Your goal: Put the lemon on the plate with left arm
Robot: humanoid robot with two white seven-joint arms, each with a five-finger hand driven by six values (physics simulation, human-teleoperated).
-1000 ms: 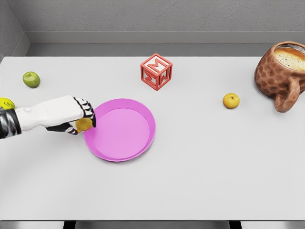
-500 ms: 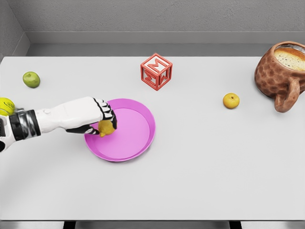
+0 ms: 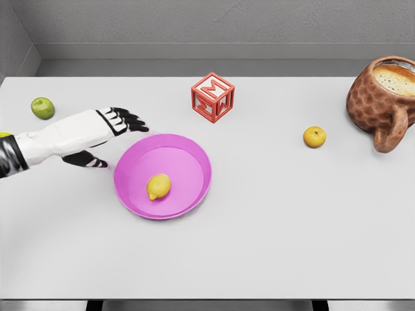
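Nearest: bare white table, its front edge cut by the bottom of the frame, with two dark stubs below it too small to identify.

Further in, left of centre: pink plate, round and shallow, holding the lemon. Lemon resting in the plate's lower left part, inside the rim, untouched by anything.

At the plate's upper left: left hand, reaching in from the left edge on a white forearm. Fingers spread and extended, black-tipped, gripping nothing, thumb held apart below the rest. Fingertips just beyond the plate's rim, clear of the lemon. Wrist and dark cuff cut off at the picture's left border. A sliver of yellow-green just above that cuff at the frame's edge, mostly hidden, not identifiable.

Right arm nowhere in the head view.

Right of the plate, well apart: small yellow-orange fruit, alone on the table, kind hard to tell.

Far left, near the table's back: green apple, small, standing by itself.

Back centre: red open-frame cube, turned corner-on, carrying a raised letter readable as "M" on the visible faces.

Far right: brown mottled mug with a thick handle toward the front, partly cut by the right edge, filled with something pale tan, frothy-looking; contents not clearly identifiable.

Behind everything: grey wall and ledge.
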